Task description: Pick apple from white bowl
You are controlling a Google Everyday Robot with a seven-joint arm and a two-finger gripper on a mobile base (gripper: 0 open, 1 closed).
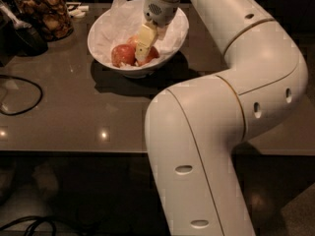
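The white bowl, lined with crumpled white paper, stands at the back of the dark table. It holds red-orange apples. One apple lies in full view at the left of the bowl. A second apple is partly hidden behind my gripper, and a third shows only as a sliver behind them. My gripper reaches down into the bowl from above and sits against the right-hand apple, just right of the left one. My white arm fills the right half of the view.
A glass jar of brown snacks stands at the back left beside a dark object. A black cable loops on the table at the left. The table's front edge runs across the middle of the view.
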